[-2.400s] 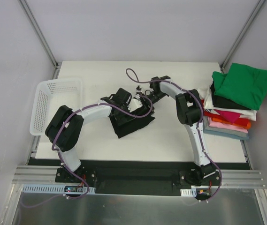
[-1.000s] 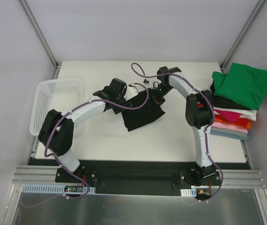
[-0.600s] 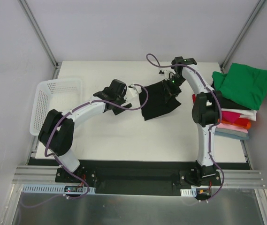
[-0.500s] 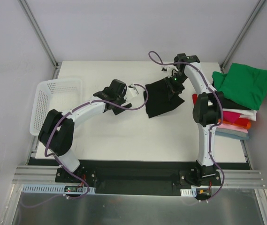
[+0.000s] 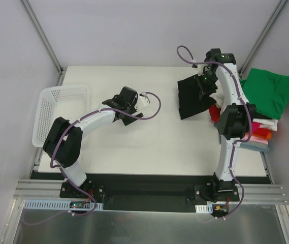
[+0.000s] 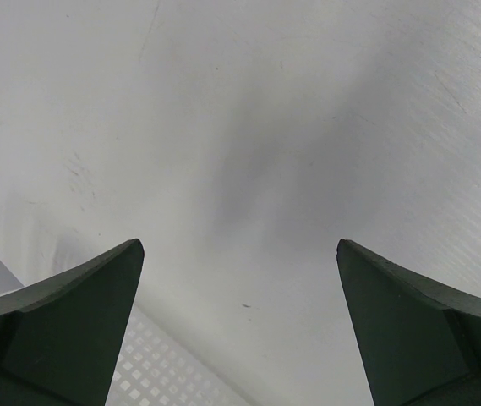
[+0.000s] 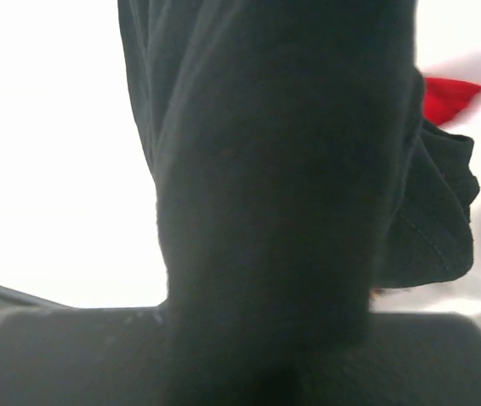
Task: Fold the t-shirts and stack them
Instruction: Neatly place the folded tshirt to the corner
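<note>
White tabletop (image 5: 134,147) covers the floor of a grey-walled booth, with metal posts (image 5: 42,35) slanting up at the back corners. At its far left edge sits a white mesh basket (image 5: 47,114), well to the left of the left gripper (image 5: 130,105). That gripper hovers low over the bare middle of the table with its jaws spread wide and nothing between them. From its own camera the two dark fingers (image 6: 62,321) stand far apart on either side of plain white surface, and a corner of the basket's mesh shows low between them.

Further right, the right gripper (image 5: 205,84) reaches toward the back right of the table. Its jaws are pressed together on a fold of the black t-shirt (image 5: 191,99), which hangs from it and spreads out to the gripper's left and toward the near side. Up close the dark cloth (image 7: 282,169) fills the middle of the wrist view, bunched where it is pinched, with a sliver of red behind it.

Just to the right of that gripper, at the table's right edge, is the stack of folded t-shirts (image 5: 256,129). The green one (image 5: 266,91) lies on top, over black, white, red, pink and orange layers. From above, the hanging shirt's right edge overlaps the stack's left side, though I cannot tell whether they touch.
</note>
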Tool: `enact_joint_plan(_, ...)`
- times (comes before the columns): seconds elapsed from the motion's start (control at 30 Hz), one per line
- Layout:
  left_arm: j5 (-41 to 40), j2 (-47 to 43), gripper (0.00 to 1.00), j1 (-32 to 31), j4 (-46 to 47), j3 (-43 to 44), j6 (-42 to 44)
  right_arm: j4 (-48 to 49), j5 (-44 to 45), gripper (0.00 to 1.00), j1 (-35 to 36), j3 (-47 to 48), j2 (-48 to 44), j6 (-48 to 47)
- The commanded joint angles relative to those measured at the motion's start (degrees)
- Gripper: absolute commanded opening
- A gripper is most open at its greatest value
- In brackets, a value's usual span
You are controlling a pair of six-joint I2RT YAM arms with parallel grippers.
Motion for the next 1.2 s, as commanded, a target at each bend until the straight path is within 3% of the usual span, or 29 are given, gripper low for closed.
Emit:
enact_joint_plan(0.0,0.94,0.24,0.99,0.54,0.62,0.43,-1.2,-2.07,3.32,0.01,-2.08,5.04,-7.38,-1.06)
enact_joint_plan(0.57,-0.02,1.56,0.99,0.36,0.53,0.35,-1.82,4.44,16.51,0.01,-5.25,6.54,-21.28,-7.03)
enact_joint_plan(0.83,0.06,1.21,0.99,0.19,0.62,-0.8,-1.99,4.79,14.05,0.0,-13.5,5.23,-25.41,-7.74)
enact_joint_plan(1.17,0.15,1.03,0.99,0.19,0.62,-1.24,-2.17,5.58,4.22,0.01,-24.49,-0.3,-33.74,-7.65)
